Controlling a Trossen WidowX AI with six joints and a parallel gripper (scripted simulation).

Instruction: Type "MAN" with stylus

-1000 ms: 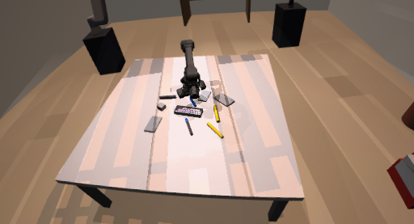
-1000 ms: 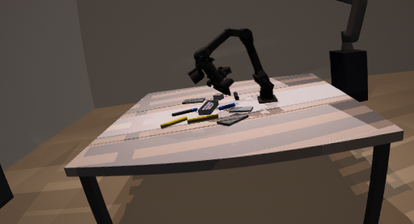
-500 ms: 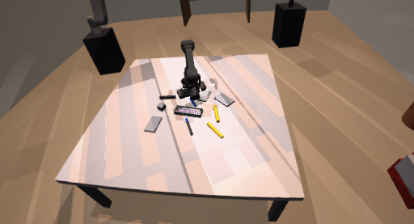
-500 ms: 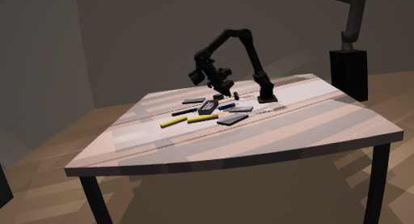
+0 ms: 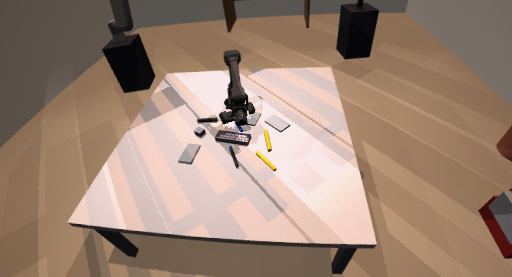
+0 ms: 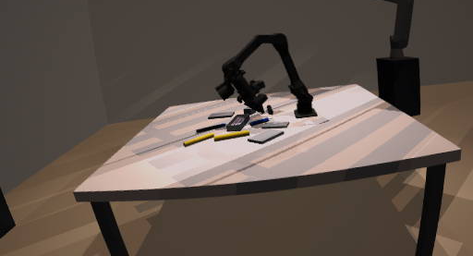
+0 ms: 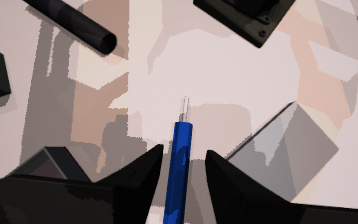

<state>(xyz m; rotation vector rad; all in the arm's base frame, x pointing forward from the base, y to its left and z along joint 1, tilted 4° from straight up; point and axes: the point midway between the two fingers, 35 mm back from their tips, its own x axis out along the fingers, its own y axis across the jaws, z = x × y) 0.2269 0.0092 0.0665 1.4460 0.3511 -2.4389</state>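
The blue stylus (image 5: 240, 128) (image 6: 260, 121) (image 7: 180, 165) lies flat on the table just behind the small black keyboard (image 5: 233, 137) (image 6: 237, 122). Its thin clear tip points away from the gripper in the wrist view. My gripper (image 5: 240, 120) (image 6: 259, 104) (image 7: 184, 153) hangs low over the stylus, one finger on each side of the shaft. A gap shows on both sides, so the fingers are partly open and not clamped on it. Only a corner of the keyboard (image 7: 50, 160) shows in the wrist view.
A grey slab (image 7: 285, 150) (image 5: 254, 119) lies right of the stylus, a black cylinder (image 7: 75, 27) (image 5: 207, 120) and a black block (image 5: 200, 132) to the left. Two yellow markers (image 5: 268, 140) (image 5: 266, 160), a blue-tipped pen (image 5: 233, 157) and more slabs (image 5: 189, 153) (image 5: 277, 122) surround the keyboard.
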